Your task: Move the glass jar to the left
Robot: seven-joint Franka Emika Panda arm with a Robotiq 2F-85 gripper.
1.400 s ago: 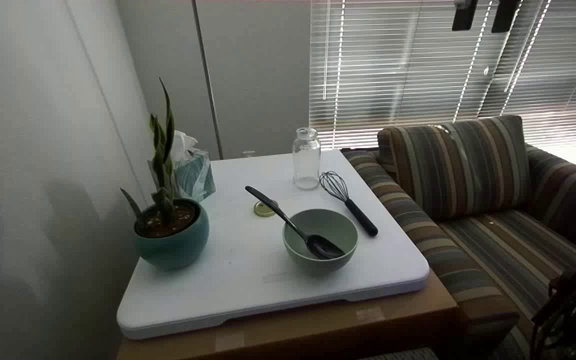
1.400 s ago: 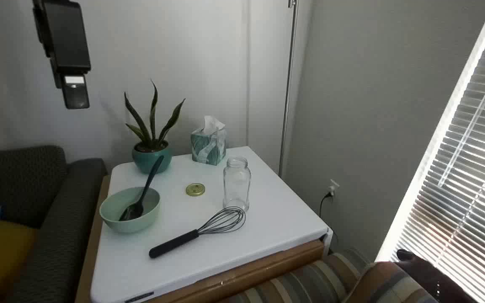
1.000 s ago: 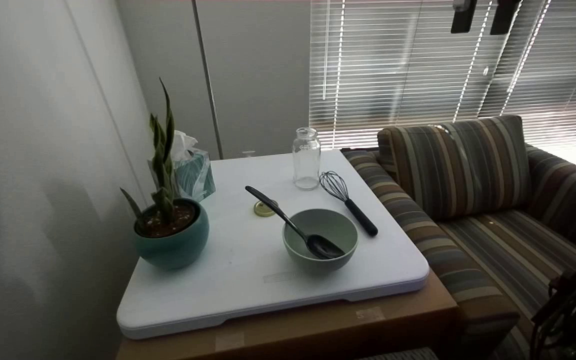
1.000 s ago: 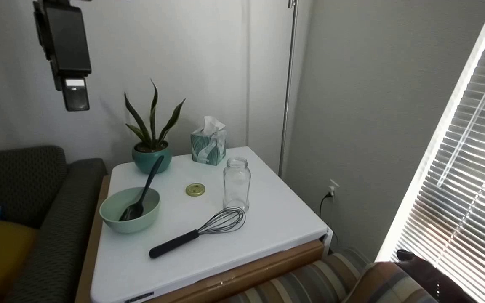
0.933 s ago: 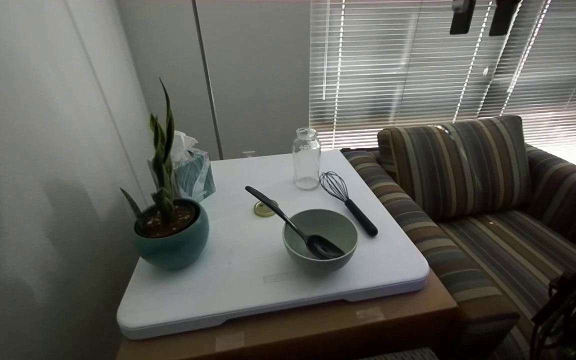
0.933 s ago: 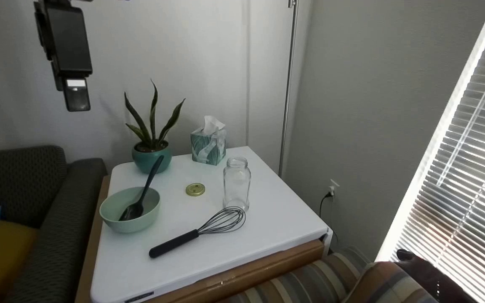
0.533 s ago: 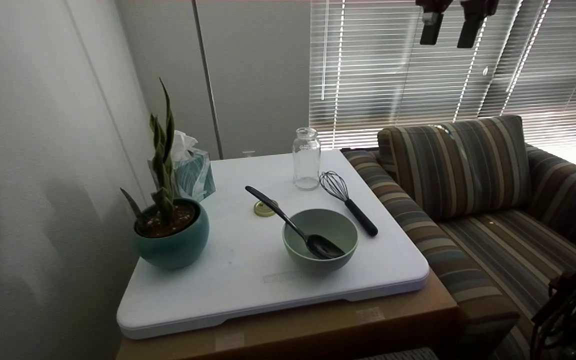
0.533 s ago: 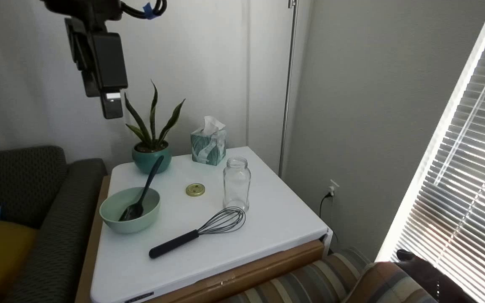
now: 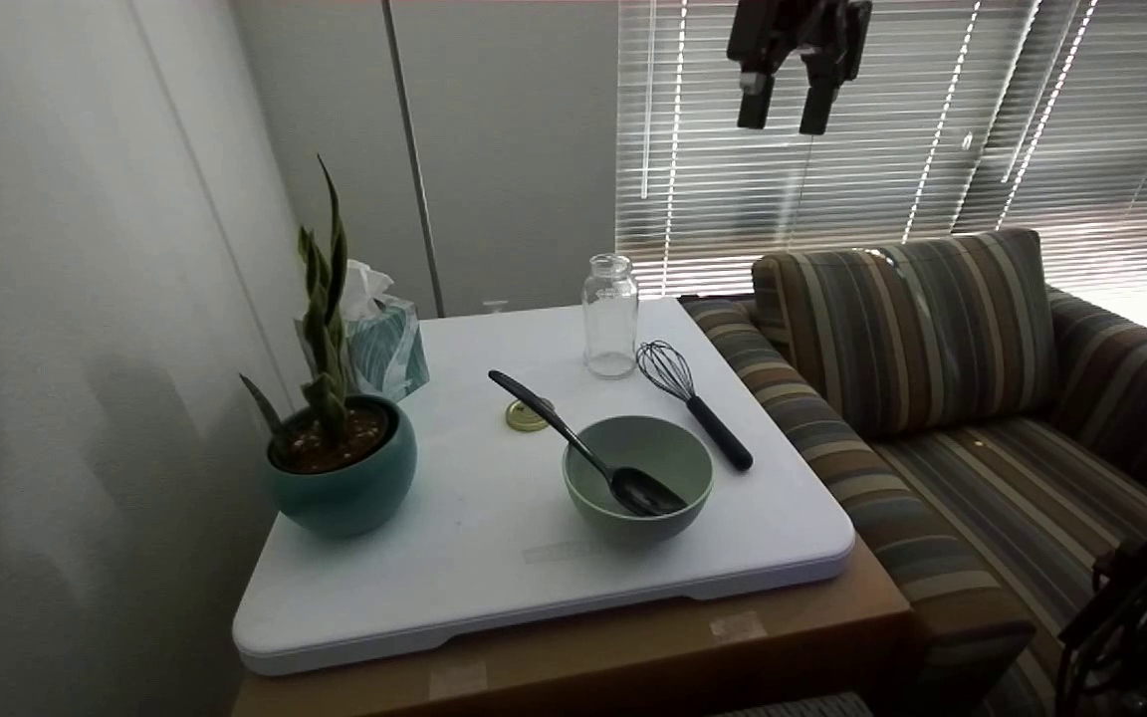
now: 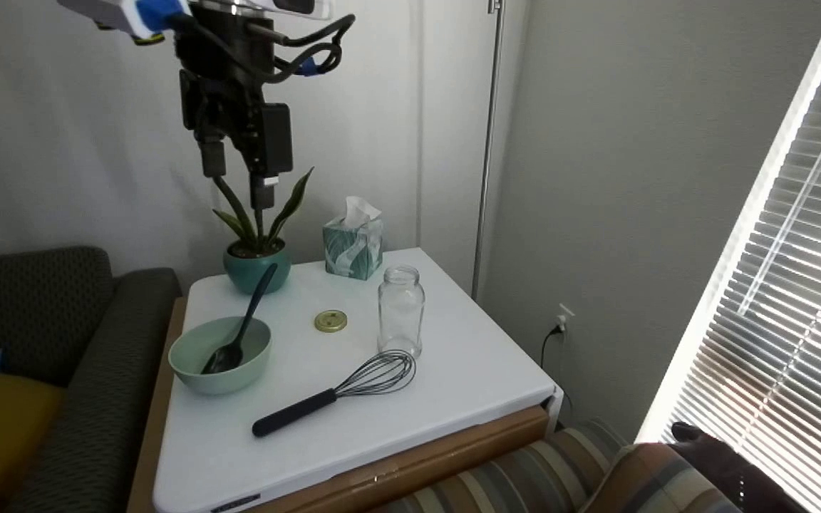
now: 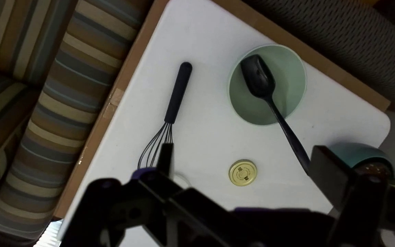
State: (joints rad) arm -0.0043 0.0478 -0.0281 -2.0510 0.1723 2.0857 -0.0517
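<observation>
Black claw (image 9: 784,126) is nearer unmoved glass jar (image 9: 610,324) vs. prev.

Light glares through the blinds (image 10: 795,299) (elsewhere dim).

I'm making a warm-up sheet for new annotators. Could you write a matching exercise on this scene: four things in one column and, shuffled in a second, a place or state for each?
Things
1. Glass jar
2. Black spoon
3. Lid
4. Gripper

Places and states
A. Gold-coloured, lying flat on the white tabletop
B. In the air above the tabletop, fingers apart
C. Standing upright, mouth uncovered
D. Resting in the green bowl, one end sticking out past the rim

Right pairs: 1-C, 2-D, 3-A, 4-B
</observation>
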